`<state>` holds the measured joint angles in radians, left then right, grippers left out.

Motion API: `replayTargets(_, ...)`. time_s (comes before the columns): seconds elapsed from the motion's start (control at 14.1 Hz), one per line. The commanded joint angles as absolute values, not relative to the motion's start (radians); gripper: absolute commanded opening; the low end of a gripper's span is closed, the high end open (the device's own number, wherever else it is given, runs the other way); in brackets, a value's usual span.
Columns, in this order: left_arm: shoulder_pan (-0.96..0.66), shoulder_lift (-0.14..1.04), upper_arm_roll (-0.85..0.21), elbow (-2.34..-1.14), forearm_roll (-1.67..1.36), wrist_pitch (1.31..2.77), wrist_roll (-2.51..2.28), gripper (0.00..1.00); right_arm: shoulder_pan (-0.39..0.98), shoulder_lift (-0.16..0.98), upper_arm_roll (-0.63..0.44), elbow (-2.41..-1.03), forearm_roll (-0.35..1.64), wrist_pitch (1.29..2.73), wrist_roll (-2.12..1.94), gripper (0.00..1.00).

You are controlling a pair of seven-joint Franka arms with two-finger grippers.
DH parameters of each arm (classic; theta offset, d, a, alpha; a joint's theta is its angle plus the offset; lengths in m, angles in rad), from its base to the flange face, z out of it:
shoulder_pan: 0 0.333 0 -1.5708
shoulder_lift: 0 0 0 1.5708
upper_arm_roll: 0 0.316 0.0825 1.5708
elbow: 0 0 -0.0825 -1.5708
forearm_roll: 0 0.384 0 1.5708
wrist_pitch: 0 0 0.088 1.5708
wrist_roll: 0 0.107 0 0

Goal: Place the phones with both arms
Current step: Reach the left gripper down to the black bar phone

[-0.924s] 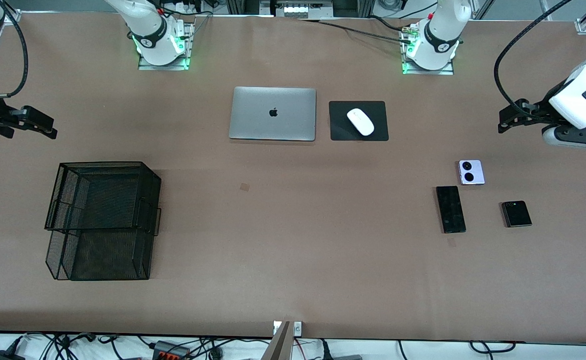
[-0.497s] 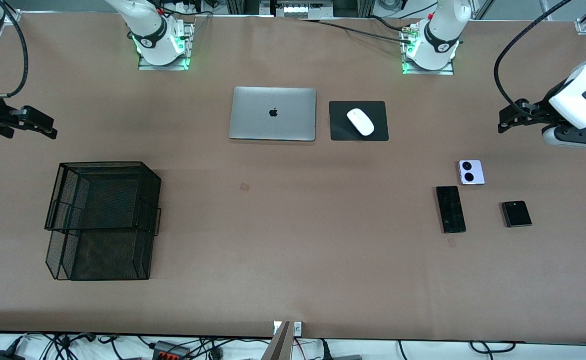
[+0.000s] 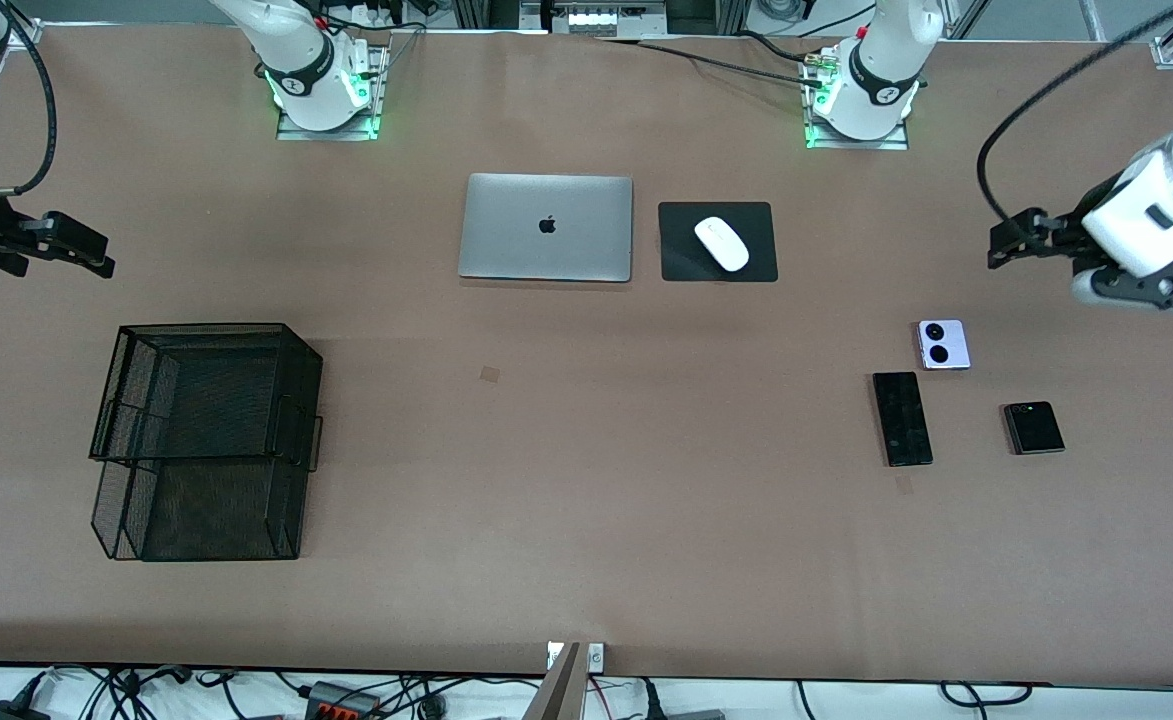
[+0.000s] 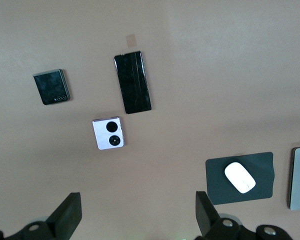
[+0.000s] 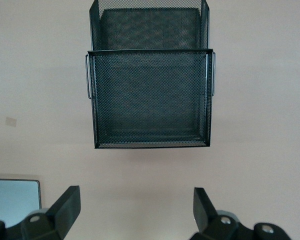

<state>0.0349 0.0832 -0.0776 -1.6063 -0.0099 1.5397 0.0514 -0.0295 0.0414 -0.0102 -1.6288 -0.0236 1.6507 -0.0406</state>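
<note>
Three phones lie flat toward the left arm's end of the table: a long slim black slab (image 3: pixel 902 418), a small squarish black one (image 3: pixel 1034 428) beside it, and a lilac-white twin-lens one (image 3: pixel 943 344) farther from the front camera.

Three phones lie apart on the bench (image 3: pixel 586 520) toward the left arm's end: the lensed phone (image 3: pixel 943 344) farthest from the front camera, the long phone (image 3: pixel 902 418) and squarish phone (image 3: pixel 1034 428) nearer. Mouse (image 3: pixel 721 243) on pad (image 3: pixel 686 260) beside laptop (image 3: pixel 546 227). Mesh tray (image 3: pixel 201 440) toward the right arm's end.
</note>
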Motion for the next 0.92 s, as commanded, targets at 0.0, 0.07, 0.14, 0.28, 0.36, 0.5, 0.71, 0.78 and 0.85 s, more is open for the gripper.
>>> replayTargets(0.0,0.038,0.164,-0.075,-1.548,0.001,1.506,0.057,1.00,-0.031,0.040,-0.008,-1.621,-0.008,1.637,-0.031,1.00)
replayTargets(0.07,0.041,0.205,-0.077,-1.548,0.000,1.522,0.054,1.00,-0.031,0.040,-0.008,-1.621,-0.008,1.638,-0.031,1.00)
replayTargets(0.14,0.041,0.245,-0.075,-1.555,0.002,1.570,0.049,1.00,-0.031,0.043,-0.008,-1.621,-0.008,1.637,-0.031,1.00)
replayTargets(0.28,0.041,0.314,-0.075,-1.565,0.002,1.691,-0.004,1.00,-0.031,0.043,-0.008,-1.621,-0.008,1.638,-0.031,1.00)
replayTargets(0.36,0.041,0.351,-0.075,-1.565,0.003,1.734,-0.041,1.00,-0.031,0.043,-0.008,-1.621,-0.008,1.638,-0.031,1.00)
replayTargets(0.5,0.046,0.422,-0.074,-1.597,0.003,1.866,-0.051,1.00,-0.031,0.046,-0.008,-1.621,-0.008,1.638,-0.031,1.00)
replayTargets(0.71,0.055,0.495,-0.074,-1.661,0.014,2.055,-0.049,1.00,-0.031,0.046,-0.008,-1.621,-0.008,1.638,-0.031,1.00)
replayTargets(0.78,0.058,0.514,-0.074,-1.681,0.040,2.116,-0.049,1.00,-0.031,0.046,-0.008,-1.621,-0.008,1.637,-0.031,1.00)
replayTargets(0.85,0.066,0.529,-0.074,-1.699,0.070,2.169,-0.041,1.00,-0.031,0.046,-0.008,-1.621,-0.008,1.638,-0.031,1.00)
